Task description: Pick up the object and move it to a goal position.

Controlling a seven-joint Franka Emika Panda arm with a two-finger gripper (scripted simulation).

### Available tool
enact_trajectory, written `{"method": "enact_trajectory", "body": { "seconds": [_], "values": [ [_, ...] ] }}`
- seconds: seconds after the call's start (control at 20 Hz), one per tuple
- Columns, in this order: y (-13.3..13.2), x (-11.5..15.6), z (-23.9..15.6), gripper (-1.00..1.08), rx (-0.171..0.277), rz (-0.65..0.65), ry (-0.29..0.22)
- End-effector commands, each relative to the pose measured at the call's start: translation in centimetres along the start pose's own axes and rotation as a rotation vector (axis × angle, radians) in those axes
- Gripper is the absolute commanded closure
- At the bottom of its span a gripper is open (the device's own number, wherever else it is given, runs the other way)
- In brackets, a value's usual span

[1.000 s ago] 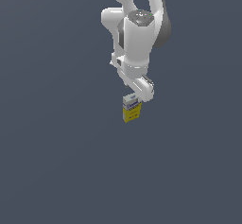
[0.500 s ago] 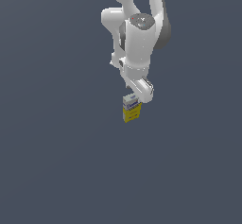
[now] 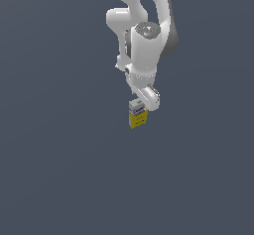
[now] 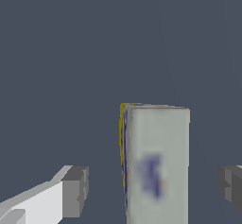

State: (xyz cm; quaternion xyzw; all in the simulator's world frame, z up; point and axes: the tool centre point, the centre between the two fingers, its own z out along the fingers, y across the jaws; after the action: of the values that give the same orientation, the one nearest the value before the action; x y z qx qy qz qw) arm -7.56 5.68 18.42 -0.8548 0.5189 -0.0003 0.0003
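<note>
The gripper (image 4: 152, 185) is standing wide open, its fingers (image 4: 75, 191) clear of both side edges of the carton (image 4: 157, 166) between them, gripping nothing. The carton (image 3: 137, 114) is sitting directly beneath the arm (image 3: 146, 45), open grey surface (image 3: 59, 169) lying all around.

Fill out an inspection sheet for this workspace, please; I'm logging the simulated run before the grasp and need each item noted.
Surface: plain dark grey-blue floor, bare where visible.
Job's things: carton, white above, yellow below with dark blue print, standing upright; no goal marker seen.
Clutter: nothing seen.
Grippers: gripper open, its fingers either side of the carton with gaps, not touching.
Cables: nothing seen.
Surroundings: white arm directly over the carton; nothing else seen.
</note>
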Motion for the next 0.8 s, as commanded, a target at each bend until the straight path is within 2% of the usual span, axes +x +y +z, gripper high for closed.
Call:
{"method": "enact_trajectory", "body": {
  "seconds": [0.0, 0.4, 0.45, 0.75],
  "values": [
    [0.1, 0.0, 1.3, -0.92, -0.001, 0.001, 0.0],
    [0.0, 0.0, 3.2, -0.92, -0.001, 0.002, 0.0],
    [0.0, 0.0, 3.2, 1.08, -0.001, 0.002, 0.0],
    [0.0, 0.0, 3.2, 1.08, -0.001, 0.002, 0.0]
  ]
}}
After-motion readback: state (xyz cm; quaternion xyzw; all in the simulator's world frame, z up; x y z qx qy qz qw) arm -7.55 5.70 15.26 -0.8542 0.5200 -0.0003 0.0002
